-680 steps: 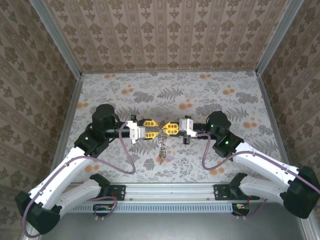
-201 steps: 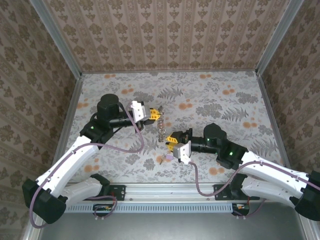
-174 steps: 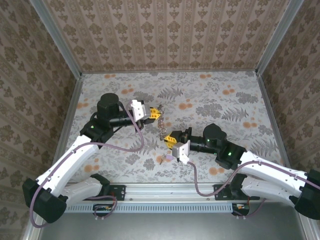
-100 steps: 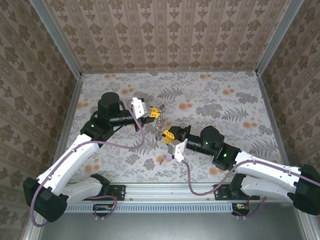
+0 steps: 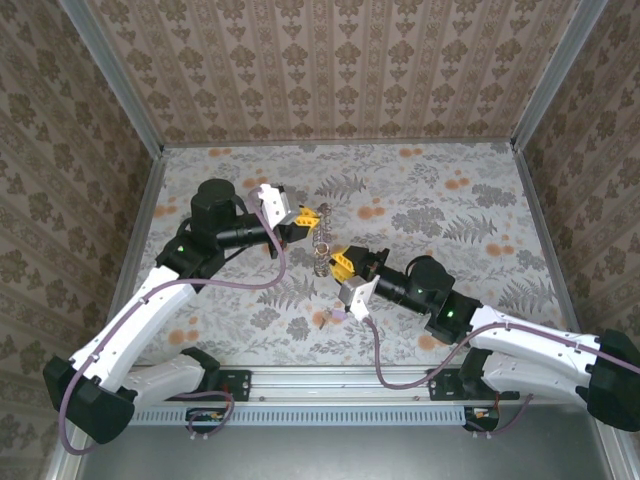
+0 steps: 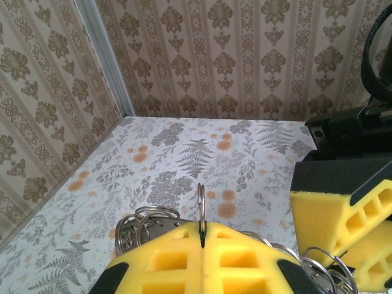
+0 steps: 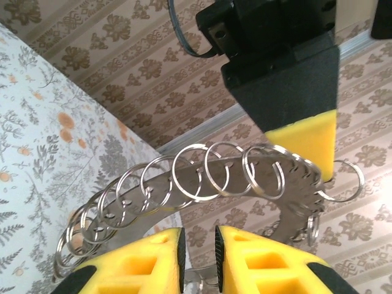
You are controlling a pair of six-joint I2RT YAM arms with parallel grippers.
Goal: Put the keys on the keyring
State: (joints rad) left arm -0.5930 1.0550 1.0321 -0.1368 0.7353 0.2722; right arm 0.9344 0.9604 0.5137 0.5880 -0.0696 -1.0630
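Observation:
My left gripper [image 5: 309,215] is shut on one thin split ring of the keyring [image 5: 320,252]. The keyring is a grey metal band threaded with several wire rings, and it hangs below the yellow pads above the table. In the left wrist view the pinched ring stands edge-on between the left gripper's [image 6: 201,231] pads, with the rest of the keyring [image 6: 141,229] on both sides. My right gripper [image 5: 341,263] is close beside the hanging keyring, its jaws a narrow gap apart with nothing seen between them. In the right wrist view the keyring [image 7: 293,199] arcs just beyond my right gripper [image 7: 196,245]. The keys [image 5: 335,315], small and pale purple, lie on the table below.
The floral table [image 5: 450,210] is walled with patterned panels on three sides, and a metal rail [image 5: 340,385] runs along the near edge. The left gripper's black and yellow finger [image 7: 300,131] hangs close ahead of my right gripper. The right gripper's yellow pad [image 6: 331,217] sits just right of my left pads.
My right gripper has opened slightly beside the hanging keyring. The left gripper has shifted slightly away from me, now holding the ring. The keys have stayed on the table.

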